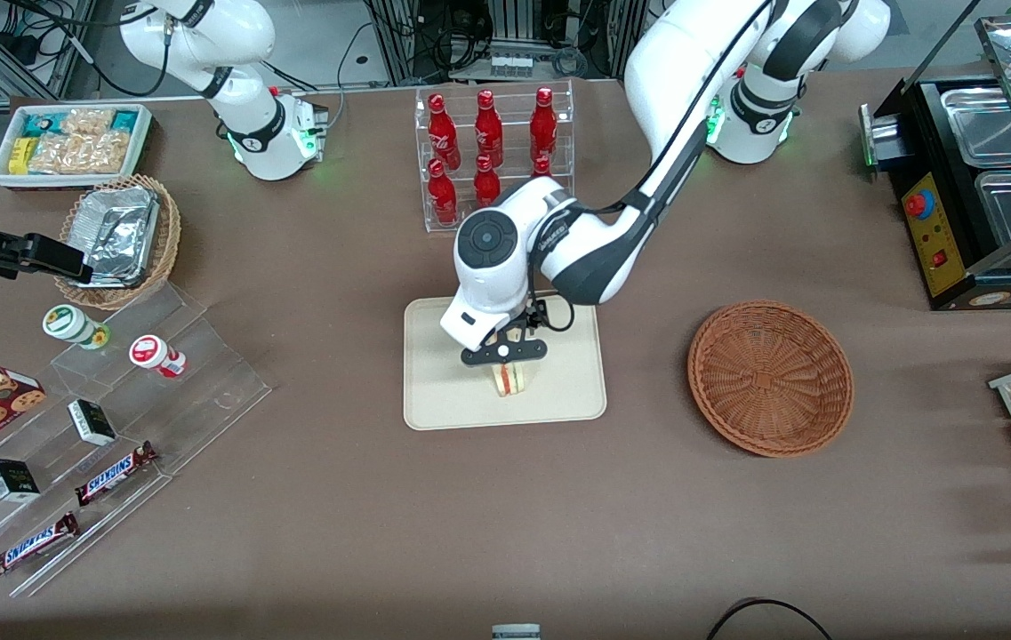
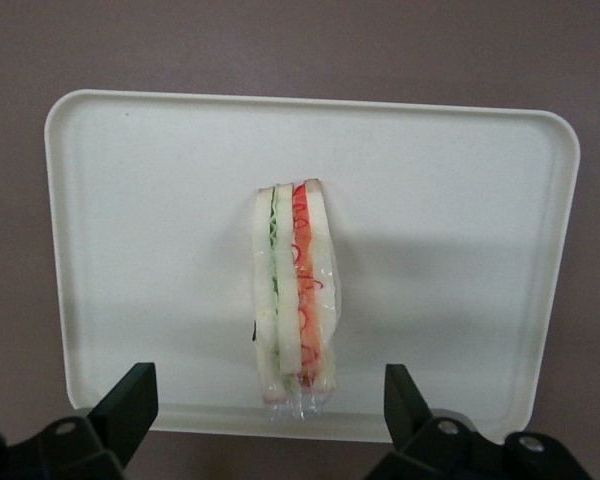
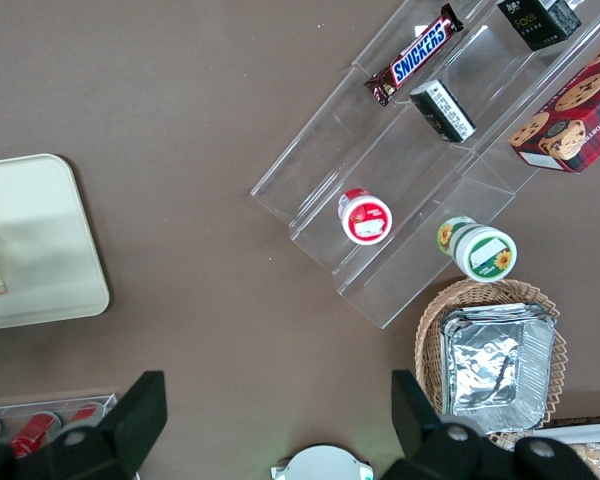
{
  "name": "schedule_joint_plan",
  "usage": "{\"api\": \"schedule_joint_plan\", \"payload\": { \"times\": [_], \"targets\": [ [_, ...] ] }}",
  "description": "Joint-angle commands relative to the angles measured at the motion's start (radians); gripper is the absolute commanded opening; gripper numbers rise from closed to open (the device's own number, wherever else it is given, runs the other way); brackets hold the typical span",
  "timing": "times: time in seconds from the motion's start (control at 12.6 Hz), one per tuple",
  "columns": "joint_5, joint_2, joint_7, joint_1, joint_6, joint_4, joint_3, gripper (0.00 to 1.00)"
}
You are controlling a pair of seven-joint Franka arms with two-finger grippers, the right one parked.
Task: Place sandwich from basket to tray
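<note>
Wrist view shows the tool released, sandwich on the tray, so I'd lift straight up without nudging it.

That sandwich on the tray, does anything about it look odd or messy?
Nothing spilled. The sandwich stands on edge on the tray, filling layers showing, its clear wrap intact. The claw hangs open just above it. The basket sits empty.
</note>
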Motion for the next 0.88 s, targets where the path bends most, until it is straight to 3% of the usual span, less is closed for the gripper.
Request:
{"api": "schedule_joint_plan", "payload": {
  "times": [0.0,0.32,0.8],
  "targets": [
    [0.015,-0.098,-0.008,0.027,-0.042,-0.03,0.011,1.0],
    [-0.006,-0.188,0.133,0.129,-0.14,-0.06,0.008,1.0],
    [-0.06,-0.451,0.488,0.341,-0.152,-0.342,0.008,1.0]
  ]
}}
